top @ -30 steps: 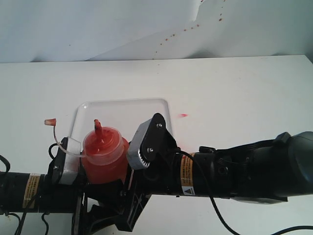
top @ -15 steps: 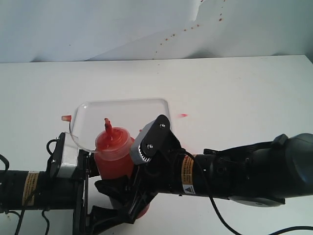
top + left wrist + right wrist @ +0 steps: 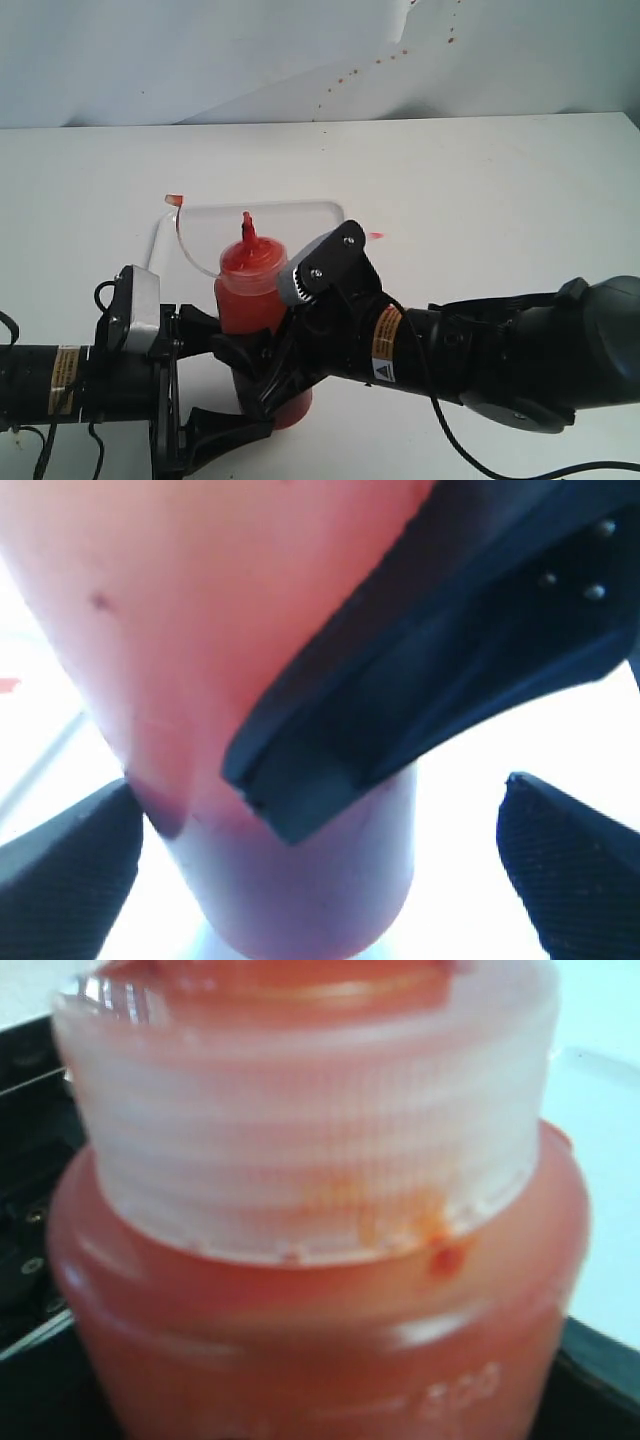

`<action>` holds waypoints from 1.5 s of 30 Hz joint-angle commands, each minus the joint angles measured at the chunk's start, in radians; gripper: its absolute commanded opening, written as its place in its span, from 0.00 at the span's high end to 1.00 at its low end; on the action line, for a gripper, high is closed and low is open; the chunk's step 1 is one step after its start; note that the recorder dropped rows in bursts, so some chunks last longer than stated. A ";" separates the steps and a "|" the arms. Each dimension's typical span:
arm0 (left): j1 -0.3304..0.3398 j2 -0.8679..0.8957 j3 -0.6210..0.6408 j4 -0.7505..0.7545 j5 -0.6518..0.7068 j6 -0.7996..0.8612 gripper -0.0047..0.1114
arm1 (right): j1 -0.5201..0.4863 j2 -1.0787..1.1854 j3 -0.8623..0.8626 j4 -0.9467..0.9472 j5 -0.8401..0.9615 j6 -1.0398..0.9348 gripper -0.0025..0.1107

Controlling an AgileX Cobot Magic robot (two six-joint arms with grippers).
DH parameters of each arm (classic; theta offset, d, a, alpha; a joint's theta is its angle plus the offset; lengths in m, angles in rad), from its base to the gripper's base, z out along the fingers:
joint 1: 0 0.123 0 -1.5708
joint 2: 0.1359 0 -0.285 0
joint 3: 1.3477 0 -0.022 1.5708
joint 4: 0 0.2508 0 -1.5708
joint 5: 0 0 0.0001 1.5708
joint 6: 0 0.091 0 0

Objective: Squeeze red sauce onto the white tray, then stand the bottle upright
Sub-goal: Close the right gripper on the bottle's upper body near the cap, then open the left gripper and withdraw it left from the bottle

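Observation:
The orange-red squeeze bottle (image 3: pixel 250 295) stands nearly upright just in front of the white tray (image 3: pixel 300 207), nozzle up. Its tethered cap (image 3: pixel 174 199) hangs out to the left. My right gripper (image 3: pixel 285 315) is shut on the bottle's body, one black finger across its front. In the right wrist view the bottle (image 3: pixel 320 1310) fills the frame. My left gripper (image 3: pixel 212 378) is open around the lower bottle. Its fingertips (image 3: pixel 65 875) stand wide apart beside the bottle (image 3: pixel 200 630). No round red sauce drops show on the visible tray; most of it is hidden.
A small red fleck (image 3: pixel 375 236) lies on the white table (image 3: pixel 480 180) right of the tray. A white backdrop with a trail of brown spots (image 3: pixel 360 70) rises behind the table. Both arms crowd the near edge.
The bottle has swung from tilted toward the camera to nearly upright and shifted right. Its cap swung up and away. The right gripper rotated with it.

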 commanded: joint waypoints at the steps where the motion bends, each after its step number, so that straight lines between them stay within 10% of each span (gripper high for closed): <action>1: -0.003 -0.034 0.002 0.034 -0.016 -0.064 0.20 | -0.003 -0.012 -0.005 0.045 0.004 -0.013 0.98; 13: -0.003 -0.273 0.004 0.011 0.183 -0.225 0.27 | -0.003 -0.012 -0.005 0.015 0.004 -0.013 0.98; 29: -0.003 -0.558 0.004 0.122 0.451 -0.500 0.96 | -0.003 -0.012 -0.005 0.018 0.004 -0.017 0.98; 36: -0.003 -0.656 0.006 -0.017 0.783 -0.602 0.96 | -0.001 -0.012 -0.005 0.018 -0.005 -0.017 0.98; 45: -0.003 -0.656 0.006 -0.376 0.802 -0.334 0.96 | -0.001 -0.012 -0.005 0.018 -0.012 -0.013 0.98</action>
